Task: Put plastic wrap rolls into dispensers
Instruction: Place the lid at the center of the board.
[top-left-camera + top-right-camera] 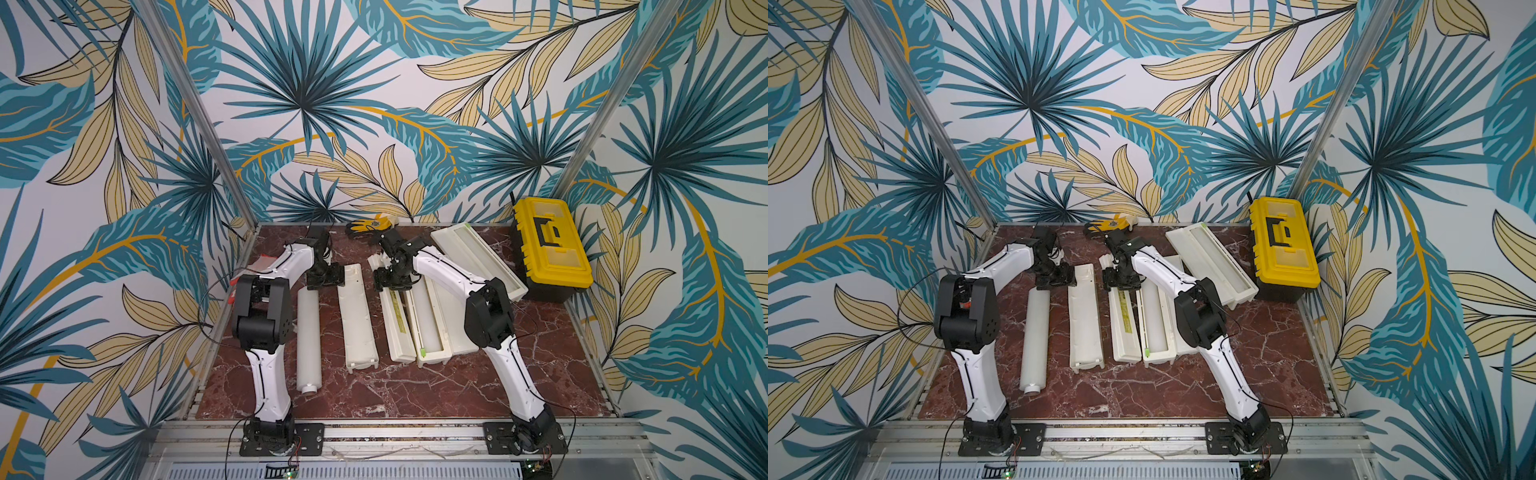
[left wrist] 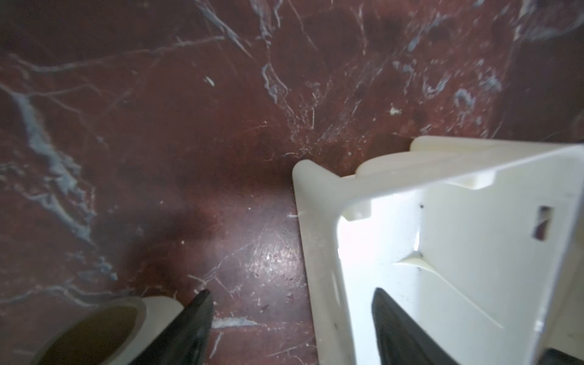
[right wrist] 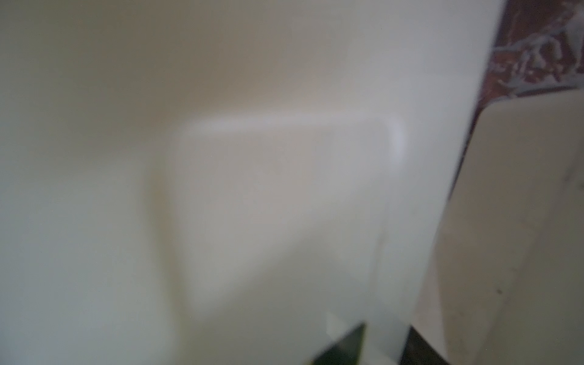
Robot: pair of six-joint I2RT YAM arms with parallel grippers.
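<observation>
My left gripper (image 2: 290, 294) gapes empty, whether my right gripper (image 3: 382, 344) grips I cannot tell; the middle dispenser (image 1: 432, 358) looks filled, but the loose roll (image 1: 309, 338) awaits the empty dispenser (image 1: 357, 316).

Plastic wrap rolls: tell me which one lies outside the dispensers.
The plastic wrap roll lying bare on the table, farthest left; the other rolls sit inside open dispensers.

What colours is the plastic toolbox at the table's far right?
The plastic toolbox is yellow with black handle and base; clearest in a top view.
</observation>
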